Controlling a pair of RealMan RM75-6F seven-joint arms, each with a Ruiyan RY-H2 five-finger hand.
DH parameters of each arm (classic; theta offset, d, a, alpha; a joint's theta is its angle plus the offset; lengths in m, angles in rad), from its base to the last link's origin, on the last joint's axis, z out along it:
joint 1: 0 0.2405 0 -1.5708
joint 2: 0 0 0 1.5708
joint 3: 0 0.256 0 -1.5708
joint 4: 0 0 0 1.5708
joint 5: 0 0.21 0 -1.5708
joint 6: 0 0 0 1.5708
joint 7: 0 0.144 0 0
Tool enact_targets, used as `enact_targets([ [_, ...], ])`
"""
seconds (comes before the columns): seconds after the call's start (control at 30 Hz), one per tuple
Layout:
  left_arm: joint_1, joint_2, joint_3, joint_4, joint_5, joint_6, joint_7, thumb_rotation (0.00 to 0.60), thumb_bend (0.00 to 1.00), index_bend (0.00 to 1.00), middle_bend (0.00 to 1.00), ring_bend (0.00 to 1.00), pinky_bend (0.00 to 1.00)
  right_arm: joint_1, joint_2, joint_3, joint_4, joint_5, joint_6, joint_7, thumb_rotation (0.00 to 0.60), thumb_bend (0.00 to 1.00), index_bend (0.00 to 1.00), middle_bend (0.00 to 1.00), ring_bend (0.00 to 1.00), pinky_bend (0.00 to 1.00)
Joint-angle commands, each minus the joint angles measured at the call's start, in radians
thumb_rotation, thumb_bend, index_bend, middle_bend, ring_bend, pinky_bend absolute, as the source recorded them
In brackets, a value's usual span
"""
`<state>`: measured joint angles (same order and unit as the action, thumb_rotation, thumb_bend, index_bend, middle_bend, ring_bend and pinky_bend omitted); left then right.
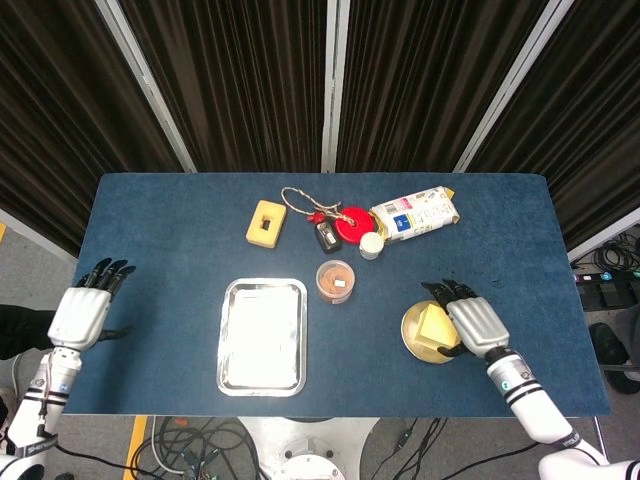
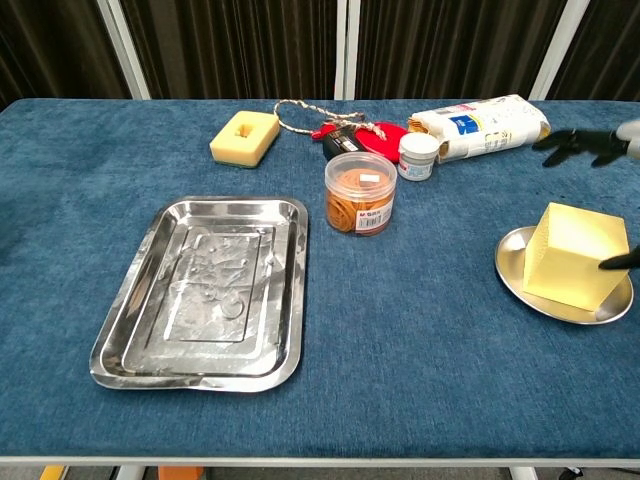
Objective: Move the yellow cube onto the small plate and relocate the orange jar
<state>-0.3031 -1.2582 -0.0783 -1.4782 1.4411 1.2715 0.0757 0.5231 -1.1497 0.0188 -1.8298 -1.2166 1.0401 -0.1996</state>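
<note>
The yellow cube (image 1: 431, 324) (image 2: 574, 254) sits flat on the small metal plate (image 1: 412, 342) (image 2: 514, 268) at the right front of the table. My right hand (image 1: 476, 322) (image 2: 586, 142) hovers just right of it, fingers spread and lifted off the cube; the thumb lies close by the cube's right side. The orange jar (image 1: 335, 281) (image 2: 360, 193) stands upright mid-table, well left of that hand. My left hand (image 1: 83, 312) hangs open off the table's left edge, holding nothing, and shows only in the head view.
A steel tray (image 1: 228, 340) (image 2: 140, 300) lies front left of the jar. Behind the jar are a yellow sponge block (image 1: 263, 221), a rope with a red disc (image 1: 353, 222), a black fob (image 1: 326, 236), a small white jar (image 1: 371, 245) and a snack packet (image 1: 417, 213).
</note>
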Motion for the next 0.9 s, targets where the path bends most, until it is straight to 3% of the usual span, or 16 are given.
enact_targets([
  [0.03, -0.042, 0.011, -0.007, -0.025, 0.023, -0.048, -0.038, 0.6, 0.01, 0.13, 0.09, 0.05, 0.26, -0.037, 0.064, 0.031, -0.06, -0.077, 0.094, 0.05, 0.6, 0.01, 0.0, 0.09, 0.0, 0.11],
  [0.17, -0.128, -0.03, -0.012, -0.025, 0.081, -0.132, -0.124, 0.6, 0.02, 0.1, 0.09, 0.05, 0.25, -0.083, 0.137, 0.061, -0.084, -0.147, 0.2, 0.125, 0.6, 0.01, 0.0, 0.09, 0.0, 0.1],
  [0.33, -0.248, -0.127, -0.043, 0.034, 0.117, -0.226, -0.217, 0.6, 0.02, 0.1, 0.09, 0.05, 0.25, -0.145, 0.201, 0.068, -0.076, -0.132, 0.266, 0.183, 0.6, 0.0, 0.0, 0.08, 0.0, 0.09],
  [0.63, -0.454, -0.382, -0.075, 0.274, 0.133, -0.378, -0.368, 0.6, 0.01, 0.1, 0.09, 0.05, 0.25, -0.243, 0.228, 0.069, 0.01, -0.145, 0.346, 0.349, 0.6, 0.0, 0.0, 0.08, 0.0, 0.07],
  [0.9, -0.576, -0.498, -0.099, 0.438, 0.135, -0.425, -0.429, 0.6, 0.01, 0.1, 0.09, 0.05, 0.25, -0.264, 0.218, 0.077, 0.072, -0.157, 0.338, 0.43, 0.6, 0.0, 0.0, 0.08, 0.0, 0.07],
])
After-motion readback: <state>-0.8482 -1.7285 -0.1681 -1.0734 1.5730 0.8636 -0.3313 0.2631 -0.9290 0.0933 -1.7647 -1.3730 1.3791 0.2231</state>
